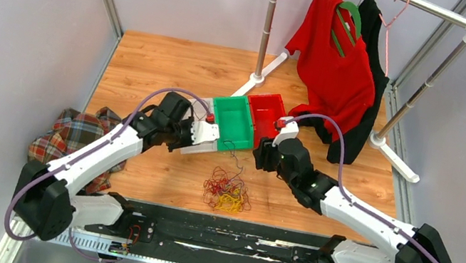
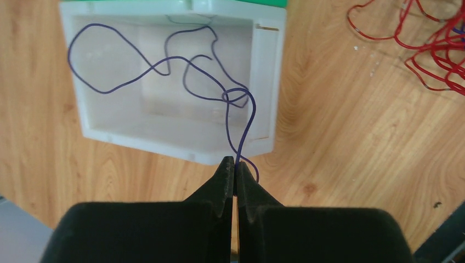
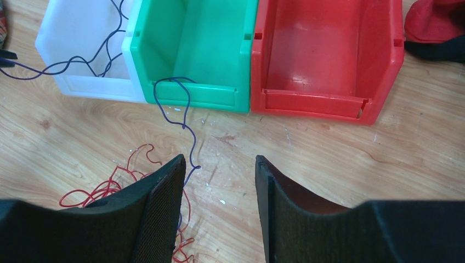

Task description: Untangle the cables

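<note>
Wide wooden counter (image 1: 175, 71), with three bins in a row: white bin (image 2: 267, 82), green bin (image 3: 192, 96), red bin (image 3: 323, 104). Just in front of the bins, a messy pile of cables (image 1: 226, 192), red and yellow, all looped through each other. Looks very light, soft and floppy, thin like hair. Likely to drag the whole pile along if pulled fast. Better to take one loose end or one outer loop and lift slowly. Probably slippery too, so needs a tight pinch right at the tips.

Inside the white bin, one purple cable (image 2: 227, 126) in loose loops, running out over the left side wall. Left pincer (image 2: 234, 167) clenched tight on it, just outside the bin. Right pincer (image 3: 219, 164) about half open, nothing in it. Second purple cable (image 3: 192, 147) draped over the green bin's front edge, with the end down near the right pincer's left finger.

Number of cables in the pile: too tangled to count. Pile mostly hidden behind the finger in the right wrist view. Two purple pieces, or maybe one single cable: cannot tell.
</note>
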Controlling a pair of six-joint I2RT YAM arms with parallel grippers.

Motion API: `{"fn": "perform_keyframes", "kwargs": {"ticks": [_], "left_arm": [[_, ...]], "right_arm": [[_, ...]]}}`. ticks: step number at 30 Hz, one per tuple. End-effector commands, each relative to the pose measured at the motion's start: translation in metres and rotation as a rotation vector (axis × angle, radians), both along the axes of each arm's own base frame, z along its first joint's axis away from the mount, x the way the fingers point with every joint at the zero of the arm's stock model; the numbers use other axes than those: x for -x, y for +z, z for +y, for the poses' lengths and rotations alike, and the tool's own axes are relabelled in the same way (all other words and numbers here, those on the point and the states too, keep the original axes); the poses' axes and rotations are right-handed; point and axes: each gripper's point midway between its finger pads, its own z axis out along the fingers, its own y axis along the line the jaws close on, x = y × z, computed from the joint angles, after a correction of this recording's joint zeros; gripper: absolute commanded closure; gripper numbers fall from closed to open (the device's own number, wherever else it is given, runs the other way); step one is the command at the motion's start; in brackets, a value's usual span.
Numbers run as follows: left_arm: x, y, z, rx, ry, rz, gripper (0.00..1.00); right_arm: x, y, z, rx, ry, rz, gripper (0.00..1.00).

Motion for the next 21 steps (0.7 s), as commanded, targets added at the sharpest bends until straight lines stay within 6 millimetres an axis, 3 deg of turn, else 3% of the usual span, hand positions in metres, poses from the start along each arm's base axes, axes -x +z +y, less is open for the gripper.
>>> {"fn": "perform_keyframes", "kwargs": {"ticks": [1,5,11,16,21], "left_arm": [[0.016,-0.008,-0.008,0.000,-0.008,0.164,1.00],[0.006,0.001,-0.011,0.019,0.036,0.152,1.00],[-0.059,0.030,-0.032,0.110,0.144,-0.039,1.00],[-0.099,0.013,-0.035,0.033,0.161,-0.101,1.00],[-0.116,-0.024,-0.032,-0.062,0.155,-0.092,1.00]], "right_arm": [[-0.005,-0.002,-0.003,0.009,-0.013,0.016,0.50],[-0.008,-0.003,-0.003,0.003,-0.010,0.015,0.50],[-0.006,-0.003,0.002,-0.023,0.000,0.026,0.51],[-0.006,-0.006,0.000,-0.034,-0.009,0.024,0.51],[-0.006,-0.003,0.001,-0.045,-0.007,0.018,0.51]]}}
